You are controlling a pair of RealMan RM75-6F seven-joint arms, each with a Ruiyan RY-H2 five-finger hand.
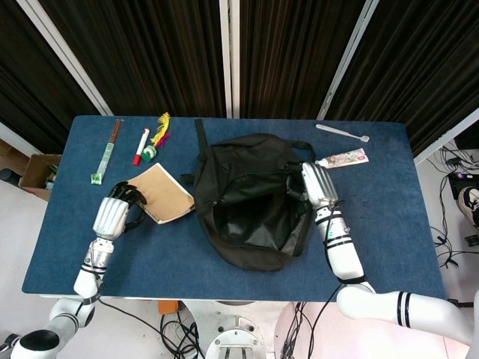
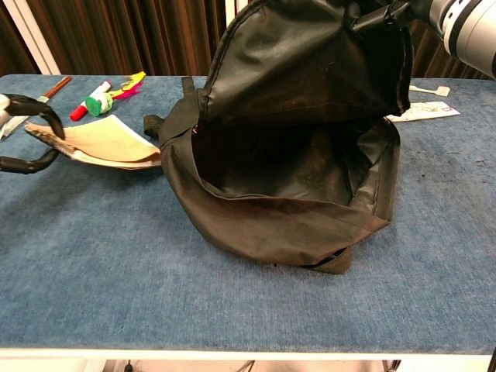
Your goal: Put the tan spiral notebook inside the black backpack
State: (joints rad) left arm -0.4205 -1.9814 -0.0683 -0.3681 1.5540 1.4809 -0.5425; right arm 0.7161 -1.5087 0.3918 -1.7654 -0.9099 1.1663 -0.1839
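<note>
The tan spiral notebook (image 1: 163, 193) is lifted at its spiral edge, its far edge close beside the black backpack (image 1: 251, 202). My left hand (image 1: 114, 215) grips the notebook (image 2: 105, 143) by that edge; its dark fingers (image 2: 35, 116) curl around the spiral. The backpack (image 2: 287, 178) lies in the table's middle with its mouth wide open towards me. My right hand (image 1: 317, 187) holds the backpack's upper flap up at its right side, only partly visible at the top of the chest view (image 2: 387, 14).
A red marker (image 1: 140, 146), a green-capped item with a yellow feather (image 1: 156, 140) and a chopstick packet (image 1: 107, 153) lie at the back left. A toothpaste tube (image 1: 342, 158) and a toothbrush (image 1: 342, 133) lie at the back right on the blue table (image 1: 397, 224).
</note>
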